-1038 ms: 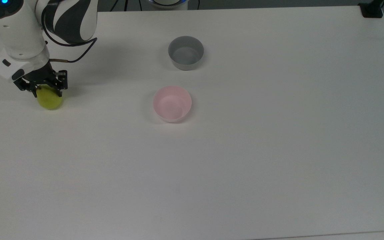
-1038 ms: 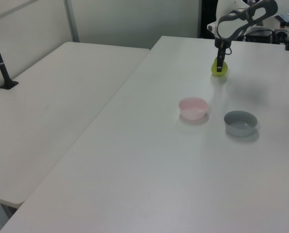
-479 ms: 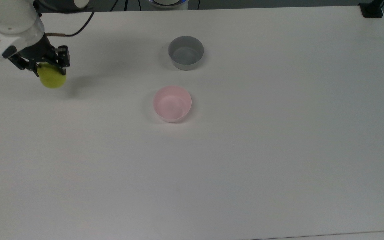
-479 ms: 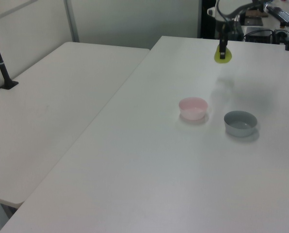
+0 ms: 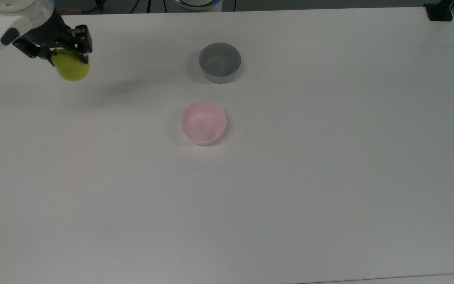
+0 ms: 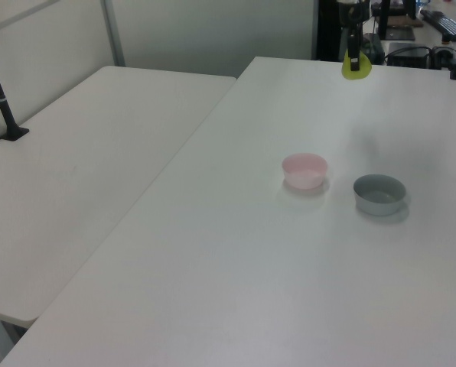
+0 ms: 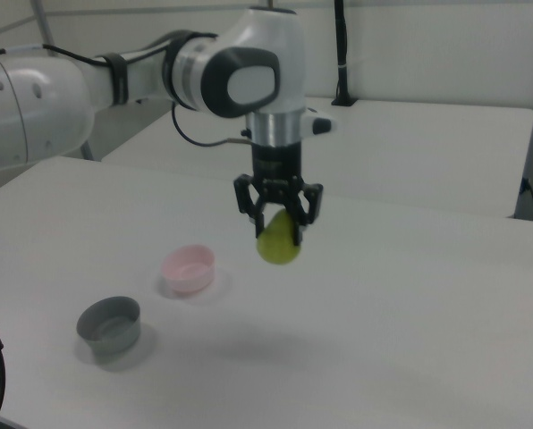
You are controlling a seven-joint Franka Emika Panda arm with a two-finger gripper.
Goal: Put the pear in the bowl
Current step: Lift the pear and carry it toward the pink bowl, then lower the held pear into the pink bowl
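A small, rounded yellow-green pear [image 7: 279,242] hangs in the air above the white surface [image 5: 290,177], clenched at its upper part between the black jaws of the robot's gripper [image 7: 278,217]. It looks light, firm and smooth-skinned, so it could slip; a hold across its widest part seems safest. The small round pale pink bowl [image 5: 203,122] sits empty, well apart from the pear. The grey straight-sided bowl [image 5: 220,62] near it is also empty.
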